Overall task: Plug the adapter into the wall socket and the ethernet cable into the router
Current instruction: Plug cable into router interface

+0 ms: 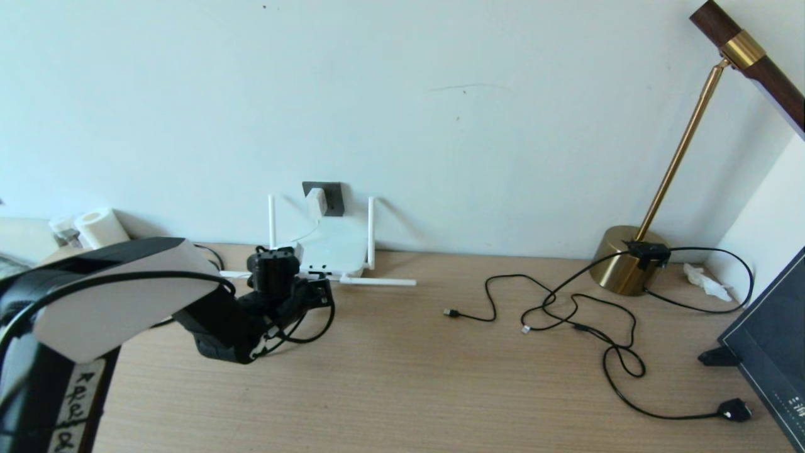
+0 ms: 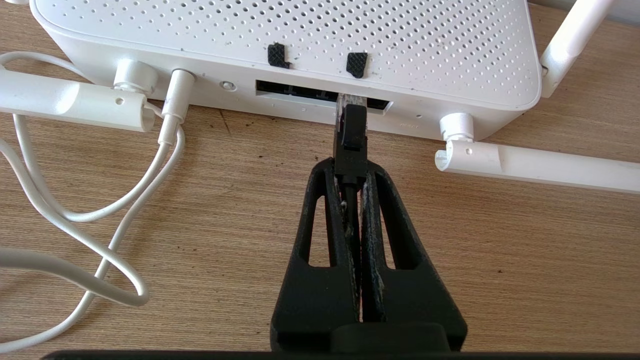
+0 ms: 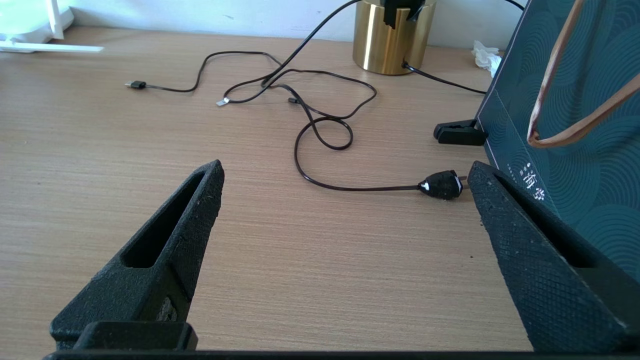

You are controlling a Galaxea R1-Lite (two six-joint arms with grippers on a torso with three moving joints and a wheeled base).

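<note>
Left claw [image 2: 350, 172] pinches ethernet cable [image 2: 351, 130], its plug at router [image 2: 310, 45] port.

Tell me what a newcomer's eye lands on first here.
First, the left gripper, shut on the ethernet cable, its plug at the router ports by the wall. Behind, the adapter sits in the wall socket. Right of that, thin black cords sprawl before a brass lamp.

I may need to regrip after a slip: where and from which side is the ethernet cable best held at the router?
Grip the ethernet cable on the plug's black boot, flat sides between the fingers, coming level from the open desk side facing the router ports. The left hand holds it so, plug tip at the port.
</note>
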